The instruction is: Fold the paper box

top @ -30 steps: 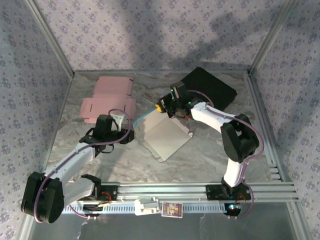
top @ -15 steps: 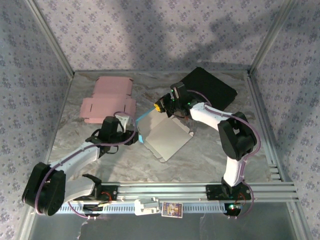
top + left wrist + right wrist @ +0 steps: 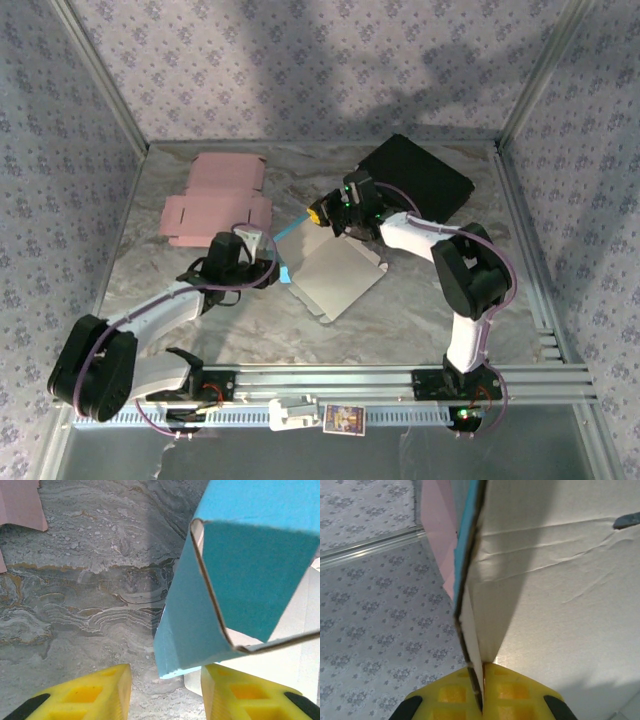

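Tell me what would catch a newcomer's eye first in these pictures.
The half-folded blue box lies mid-table, white inside, with the right gripper shut on its rear edge. The left gripper is open at its left side, the corner of a blue flap between its fingers. Behind lie a flat pink box back left and a black sheet back right.

The grey marbled counter (image 3: 400,310) carries a flat pink box blank (image 3: 215,200) just beyond the left fingers (image 3: 85,695), a black mat (image 3: 425,175) beyond and right of the right fingers (image 3: 450,695), and the white-and-blue paper box (image 3: 335,278) resting between the two pairs.
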Robot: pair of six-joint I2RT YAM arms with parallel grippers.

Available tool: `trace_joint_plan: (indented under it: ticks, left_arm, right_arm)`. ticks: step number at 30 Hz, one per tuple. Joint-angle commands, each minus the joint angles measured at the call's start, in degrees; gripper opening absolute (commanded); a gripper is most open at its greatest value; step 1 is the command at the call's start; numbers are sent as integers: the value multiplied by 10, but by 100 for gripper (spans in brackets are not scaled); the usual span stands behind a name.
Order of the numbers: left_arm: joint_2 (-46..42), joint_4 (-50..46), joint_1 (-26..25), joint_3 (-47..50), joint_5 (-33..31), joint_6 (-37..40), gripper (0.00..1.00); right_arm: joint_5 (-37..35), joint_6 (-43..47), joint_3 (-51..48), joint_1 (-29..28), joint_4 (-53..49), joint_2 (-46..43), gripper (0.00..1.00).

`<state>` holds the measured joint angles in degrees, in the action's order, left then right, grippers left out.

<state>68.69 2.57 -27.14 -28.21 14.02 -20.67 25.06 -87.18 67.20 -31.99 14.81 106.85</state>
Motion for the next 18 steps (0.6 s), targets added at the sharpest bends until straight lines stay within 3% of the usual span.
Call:
trace_joint_plan:
  ticks: [1,18]
  left_arm:
    - [12,12,-5,-14,-23,-13,42]
    - [42,-6,-23,-41,-96,-68,37]
  right_arm:
    - [4,-12,-37,-7,29,10,0]
    - [-19,-34,-113,-25,199,24,0]
